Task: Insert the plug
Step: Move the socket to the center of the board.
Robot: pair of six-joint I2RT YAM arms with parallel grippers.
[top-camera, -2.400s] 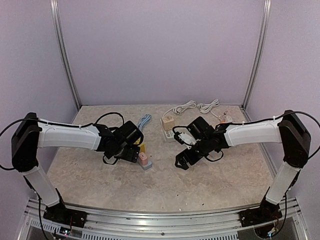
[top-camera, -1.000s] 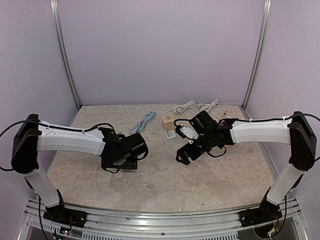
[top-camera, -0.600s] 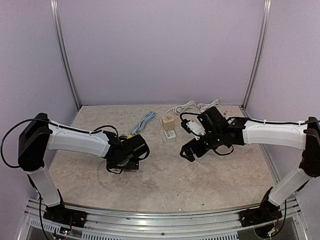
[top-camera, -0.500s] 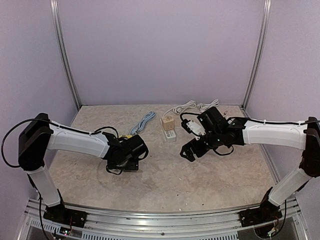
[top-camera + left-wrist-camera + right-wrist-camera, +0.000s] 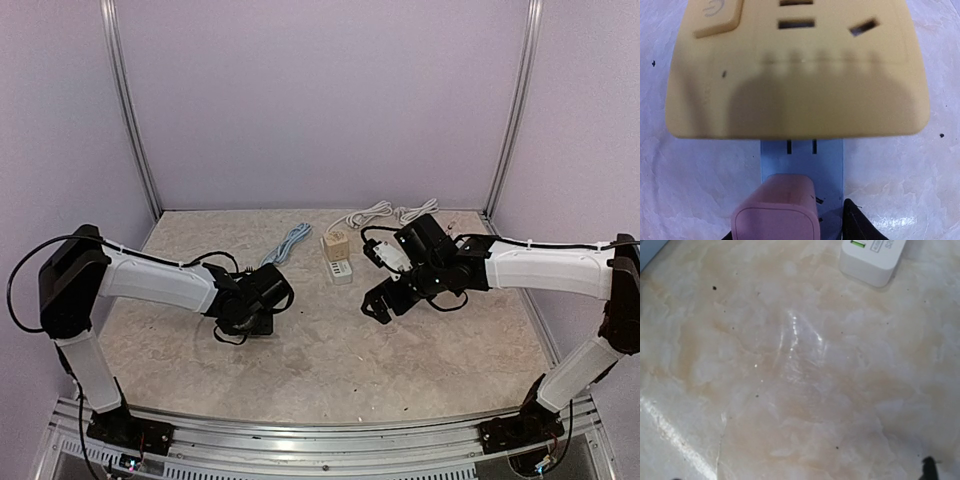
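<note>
In the left wrist view a pink plug stands upright on a light blue socket strip, just below a yellow power strip. My left gripper straddles the plug, its jaws partly closed. The right finger sits at the blue strip's edge, with a sliver of blue showing between it and the plug. The left finger barely shows at the bottom corner. From above, the left gripper covers the plug. My right gripper hangs open over bare table.
A white power strip with a beige cube plug lies at the back centre, and its end shows in the right wrist view. White cables and a grey-blue cable trail toward the back wall.
My left gripper has settled lower over the pink plug and its jaws have narrowed around it. The right arm swung slightly right and back, then held still with its jaws wide.
</note>
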